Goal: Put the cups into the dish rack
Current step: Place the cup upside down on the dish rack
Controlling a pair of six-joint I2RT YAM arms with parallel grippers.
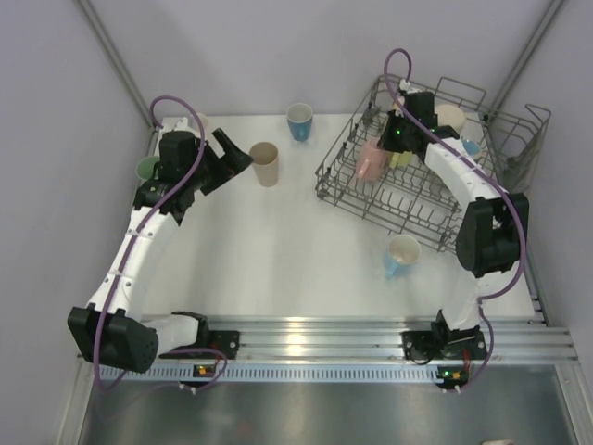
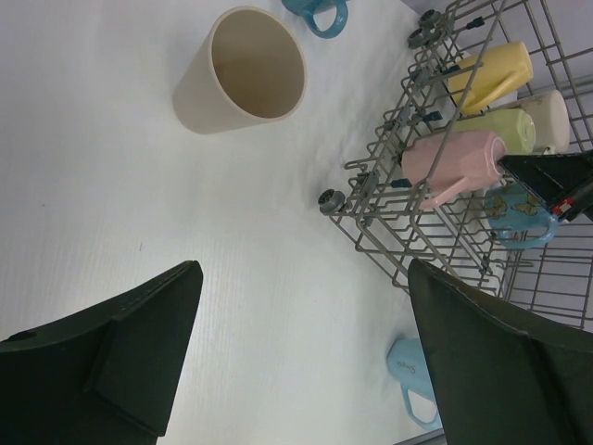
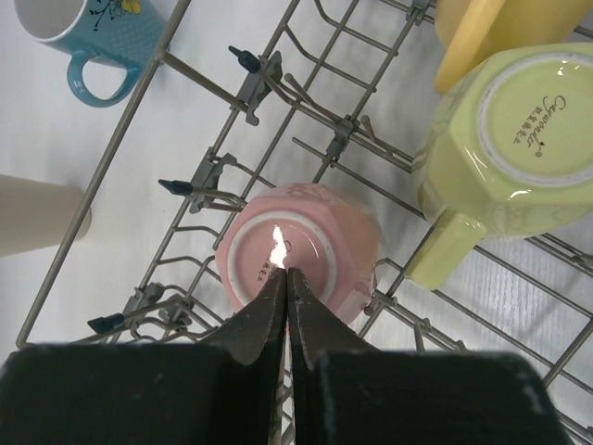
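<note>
Right pincer (image 3: 285, 275), fingers together, over upturned pink cup (image 3: 345, 243).

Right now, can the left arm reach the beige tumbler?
Probably yes. The left gripper is open and points at the beige tumbler, which stands upright on the table just ahead, nothing between them.

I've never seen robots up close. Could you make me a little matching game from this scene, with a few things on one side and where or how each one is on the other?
Things:
1. pink cup
2. beige tumbler
3. left claw
4. right claw

Place or state:
A. shut tight
B. standing upright on the table
C. wide open, holding nothing
D. inside the dish rack

Pairs: 1-D, 2-B, 3-C, 4-A
</note>
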